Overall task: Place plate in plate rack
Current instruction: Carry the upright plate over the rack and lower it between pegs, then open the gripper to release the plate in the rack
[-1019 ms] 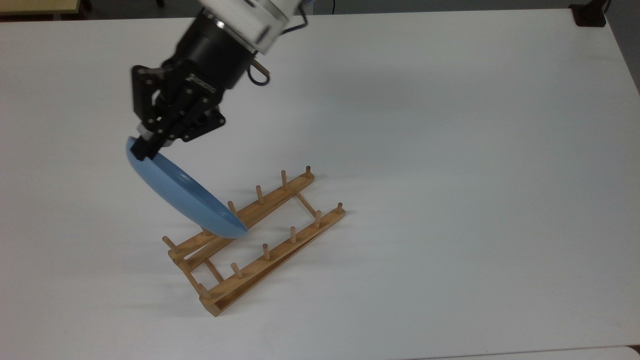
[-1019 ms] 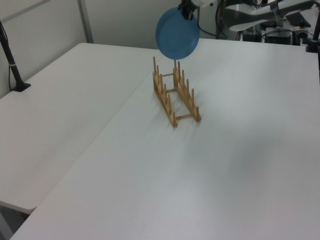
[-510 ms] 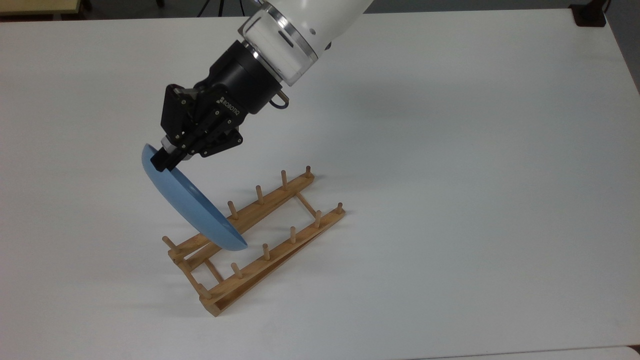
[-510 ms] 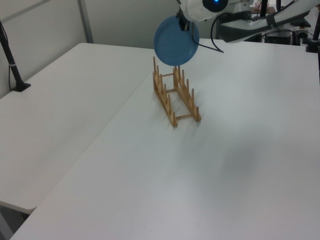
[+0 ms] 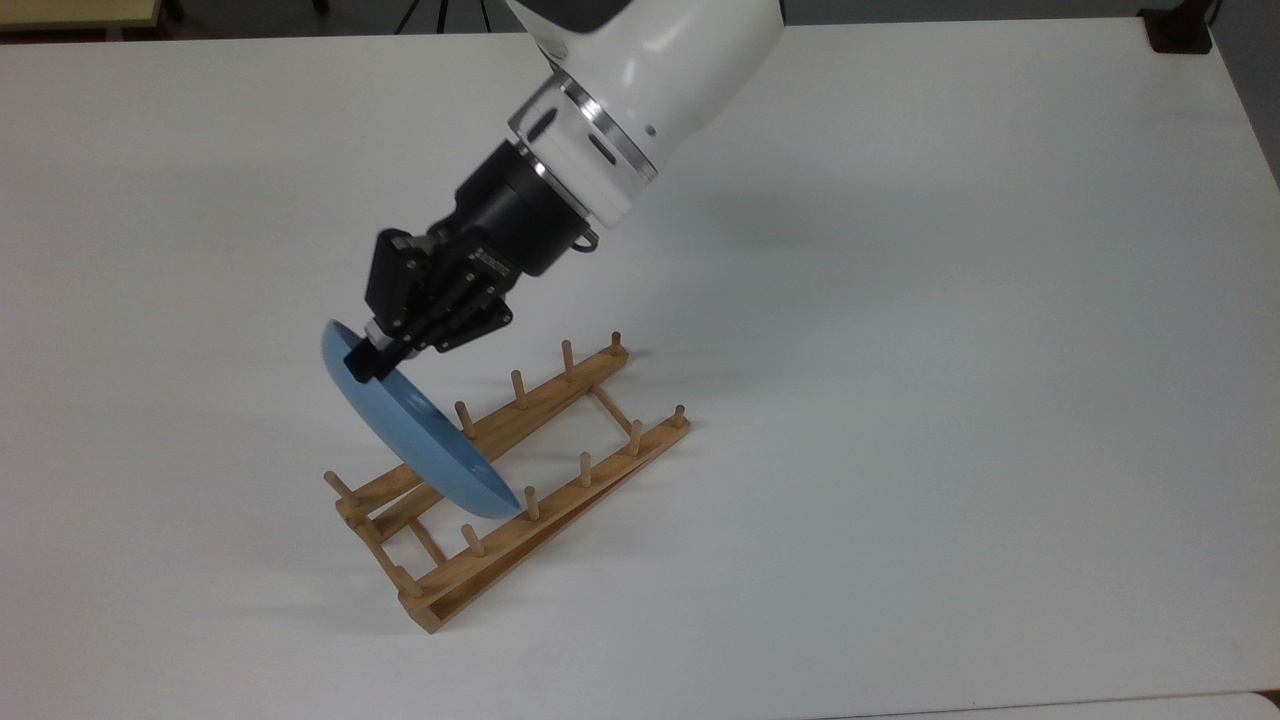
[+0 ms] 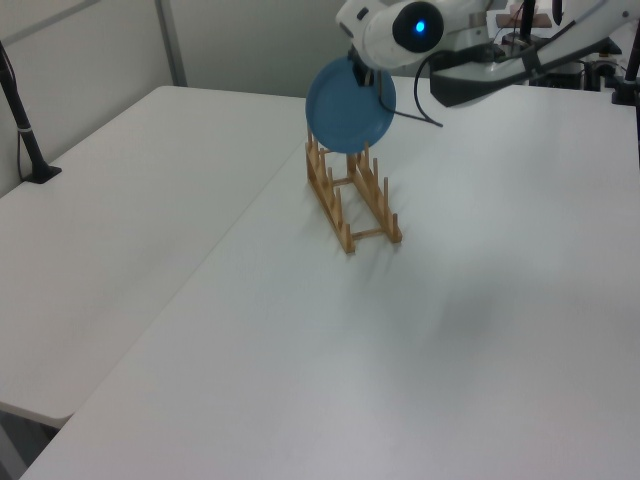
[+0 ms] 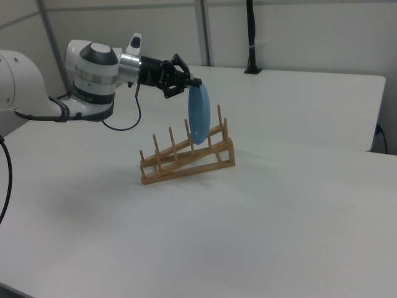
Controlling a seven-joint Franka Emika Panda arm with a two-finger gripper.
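The light-blue plate hangs on edge, tilted, with my gripper shut on its upper rim. Its lower edge sits over the wooden plate rack, near the pegs at the end toward the top view's left. In the right view the plate stands almost upright above the rack's raised right end, and whether it touches the rails I cannot tell. The rack lies diagonally on the white table.
A black post base sits at the table's far right corner in the top view. In the left view a black pole stands on an adjoining table at the left, and equipment crowds the background.
The arm has carried the plate toward the top view's lower right and downward, from beside the rack's far rail to over the rack between the pegs. The grip is unchanged.
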